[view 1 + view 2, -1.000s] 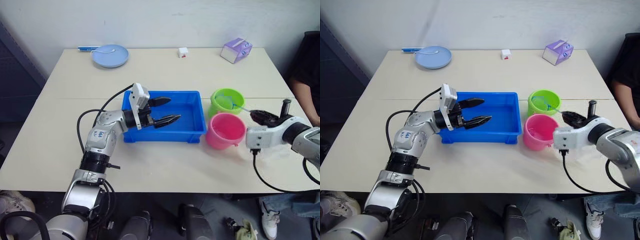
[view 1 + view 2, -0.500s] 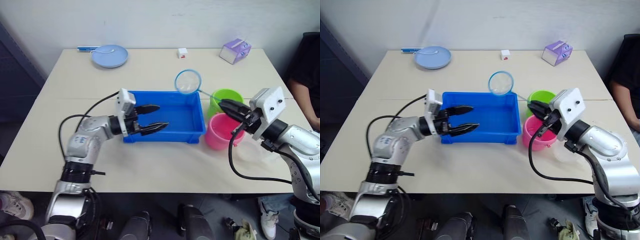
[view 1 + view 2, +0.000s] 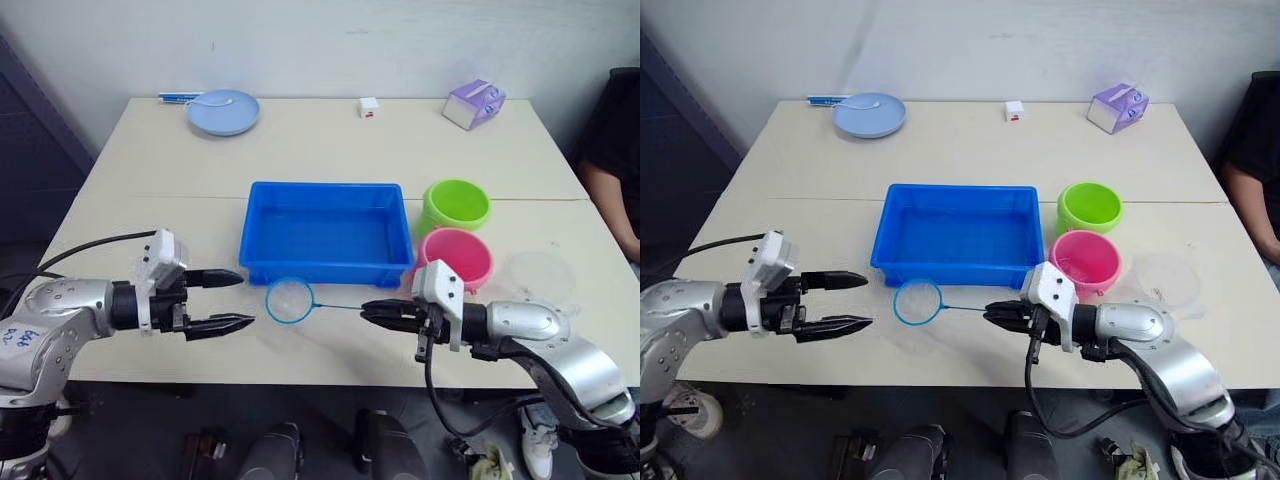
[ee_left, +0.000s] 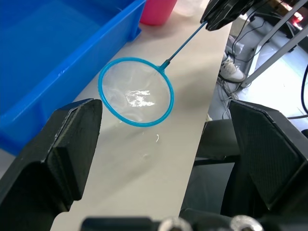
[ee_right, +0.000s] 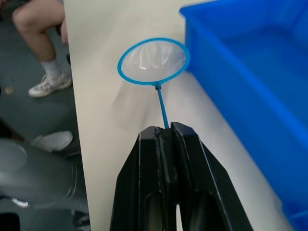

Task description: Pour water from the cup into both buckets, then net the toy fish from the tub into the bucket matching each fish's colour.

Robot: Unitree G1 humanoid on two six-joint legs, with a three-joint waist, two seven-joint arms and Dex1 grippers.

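The net (image 3: 289,301) lies low over the table's (image 3: 330,150) near edge, its blue hoop just in front of the blue tub (image 3: 325,232), at about 7 o'clock from it. Its thin handle runs toward 3 o'clock into the right gripper (image 3: 372,309), whose fingers are clamped on it. The left gripper (image 3: 232,300) sits at 9 o'clock from the hoop, fingers spread, empty. The pink bucket (image 3: 456,260) and green bucket (image 3: 455,205) stand at 3 o'clock from the tub, the clear cup (image 3: 541,280) to the right of the pink one. A pale blue plate (image 3: 222,110) and a purple box (image 3: 474,102) rest along the far edge.
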